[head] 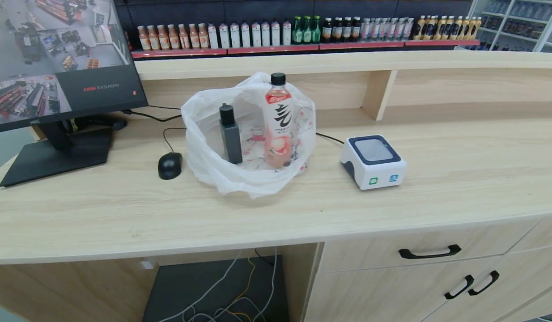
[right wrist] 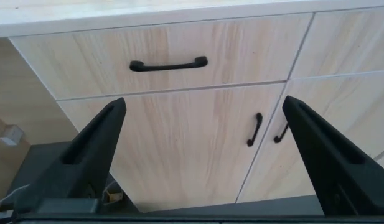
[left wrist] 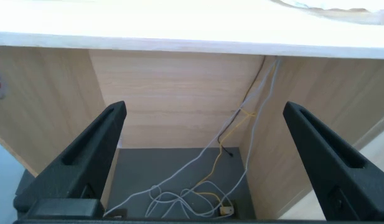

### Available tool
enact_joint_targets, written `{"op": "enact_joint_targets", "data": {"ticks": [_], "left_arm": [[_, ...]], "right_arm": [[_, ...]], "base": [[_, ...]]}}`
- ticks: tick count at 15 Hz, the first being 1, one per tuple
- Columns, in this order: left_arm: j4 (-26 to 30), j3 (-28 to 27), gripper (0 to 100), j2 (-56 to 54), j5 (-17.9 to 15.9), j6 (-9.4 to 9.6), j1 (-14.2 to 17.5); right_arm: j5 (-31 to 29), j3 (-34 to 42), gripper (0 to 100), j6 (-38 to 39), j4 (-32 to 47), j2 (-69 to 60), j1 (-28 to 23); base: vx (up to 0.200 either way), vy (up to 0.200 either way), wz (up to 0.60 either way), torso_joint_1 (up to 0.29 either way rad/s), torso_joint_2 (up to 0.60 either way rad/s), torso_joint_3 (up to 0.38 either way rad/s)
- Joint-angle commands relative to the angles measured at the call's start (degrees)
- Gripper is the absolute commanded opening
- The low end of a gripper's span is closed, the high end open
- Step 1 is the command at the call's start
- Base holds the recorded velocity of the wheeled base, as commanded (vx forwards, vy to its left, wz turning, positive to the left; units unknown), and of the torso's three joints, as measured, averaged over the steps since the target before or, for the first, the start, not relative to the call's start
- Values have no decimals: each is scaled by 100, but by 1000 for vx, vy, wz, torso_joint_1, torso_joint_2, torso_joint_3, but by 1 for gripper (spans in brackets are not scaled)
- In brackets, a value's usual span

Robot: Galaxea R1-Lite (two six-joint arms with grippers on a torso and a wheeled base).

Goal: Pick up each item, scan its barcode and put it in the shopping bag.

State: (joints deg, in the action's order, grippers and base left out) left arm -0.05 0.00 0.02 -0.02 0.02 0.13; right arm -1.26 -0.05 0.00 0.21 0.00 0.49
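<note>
Shop shelves (head: 303, 29) lined with bottles run behind a pale wooden counter (head: 392, 210), and both arms sit in front of it, a little above the level of its top.

The left gripper (left wrist: 204, 109) is open, its two black fingers spread wide. Between them shows the open recess under the counter, where loose cables (left wrist: 198, 186) hang down and coil on the dark floor.

The right gripper (right wrist: 203, 102) is open just as wide. It faces the counter's front panel, with a drawer (right wrist: 179, 56) and its black handle straight ahead and two cabinet door handles (right wrist: 254, 129) lower down.

All the task's things are up on the counter top, well apart from both grippers. The white plastic shopping bag (head: 200, 116) stands open over the recess that the left gripper faces. Inside it a dark bottle (head: 230, 134) stands upright on the robot's left and a taller peach drink bottle (head: 278, 125) with a black cap stands upright on the right, close together but not touching. The scanner (head: 373, 161), a white box with a dark-framed window, sits near the bag on its right side, above the drawer.

A black mouse (head: 170, 165) lies just beside the bag on the left, and a monitor (head: 57, 58) stands farther left.
</note>
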Motion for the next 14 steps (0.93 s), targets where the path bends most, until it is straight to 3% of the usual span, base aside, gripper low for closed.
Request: {"op": "enact_joint_targets", "data": {"ticks": [1,7,11,14], "left_arm": [[5,0,100,-2,2,-2,-13],[14,0,100,-2,2,-2,-13],[14,0,100,-2,2,-2,-13],[5,0,100,-2,2,-2,-13]], "right_arm": [[3,-4,100,0,-12,0,-14],[3,-4,100,0,-12,0,-14],[3,-4,100,-9,-12,0,-14],[3,-4,100,0,-12,0,-14]], "base": [[-200,-200,0,7,2,-2],[-200,-200,0,-8,-1,5],[0,-200,0,-2,-3,7],[0,0,0,0,0,0]]}}
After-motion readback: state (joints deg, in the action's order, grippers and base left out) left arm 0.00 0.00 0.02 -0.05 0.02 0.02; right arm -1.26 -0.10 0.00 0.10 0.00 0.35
